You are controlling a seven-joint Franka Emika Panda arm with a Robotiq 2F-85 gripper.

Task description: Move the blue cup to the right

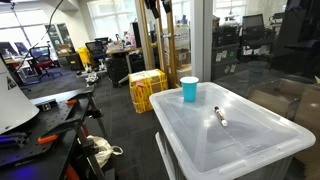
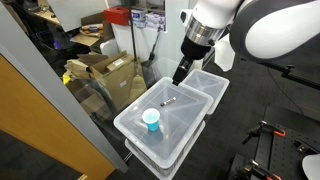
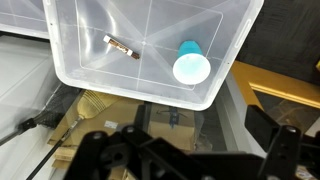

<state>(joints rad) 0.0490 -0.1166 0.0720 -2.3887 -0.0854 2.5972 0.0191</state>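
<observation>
In an exterior view the blue cup (image 1: pixel 189 89) stands upright, mouth up, near a far corner of the bench (image 1: pixel 250 140), which here is the flat lid of a translucent white plastic bin. A thin marker (image 1: pixel 220 116) lies flat on the same lid toward its middle, apart from the cup. A yellow crate (image 1: pixel 147 88) sits on the dark floor beyond the bench, and the claw cannot be made out from this side. In an exterior view from higher up, the white arm (image 2: pixel 215 20) reaches down from the upper right and its claw (image 2: pixel 180 74) hangs in the air over the far part of the bench (image 2: pixel 185 130), touching nothing; it is too small here to tell how its jaws stand. The blue cup (image 2: pixel 151 121) is upright on the lid nearer the camera, well apart from the claw, with the marker (image 2: pixel 170 102) lying between them. A second bin (image 2: pixel 208 85) stands just beside the first, and cardboard boxes (image 2: pixel 105 70) are stacked behind the glass. In the wrist view the claw (image 3: pixel 190 145) shows dark and blurred along the lower edge, its fingers (image 3: pixel 285 145) spread wide with nothing between them. Above it the blue cup (image 3: pixel 192 65) stands close to the edge of the bench (image 3: pixel 90 75), and the marker (image 3: pixel 121 46) lies apart from it.
</observation>
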